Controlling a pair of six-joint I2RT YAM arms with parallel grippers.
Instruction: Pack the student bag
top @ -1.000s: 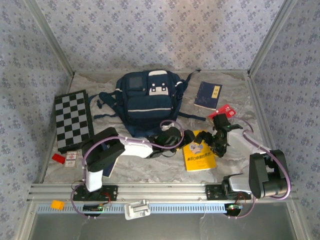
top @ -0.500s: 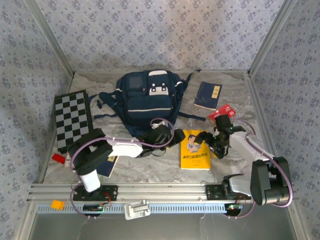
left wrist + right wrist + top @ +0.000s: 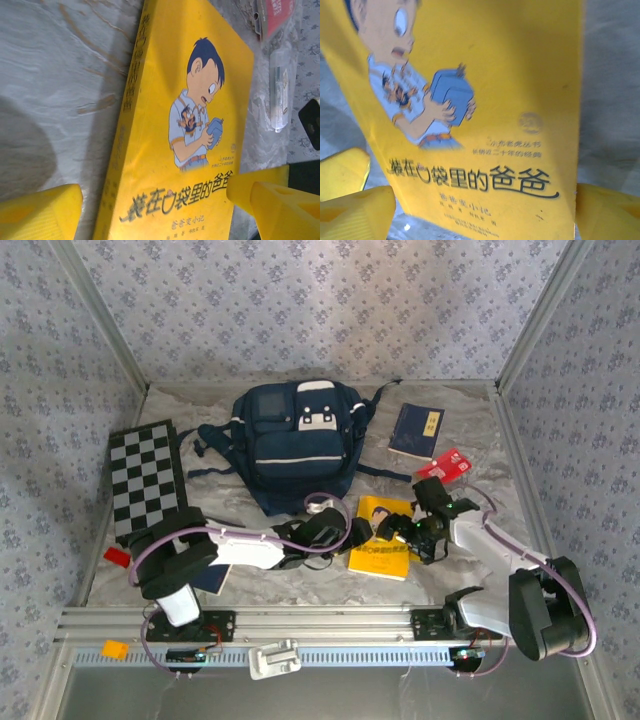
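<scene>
The yellow book [image 3: 378, 552] slid toward nine o'clock and turned — the left gripper [image 3: 360, 533] and right gripper [image 3: 390, 530] closed in.

Black-and-white arms [image 3: 245, 545], purple cables [image 3: 322, 498], yellow fingertips [image 3: 40, 215].

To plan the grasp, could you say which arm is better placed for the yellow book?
Right, probably: the right gripper is open astride the book's end; one left gripper finger overlaps the cover.

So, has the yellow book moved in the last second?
Yes. The book shifted left and turned slightly, judged against the bag, which stayed put.
</scene>
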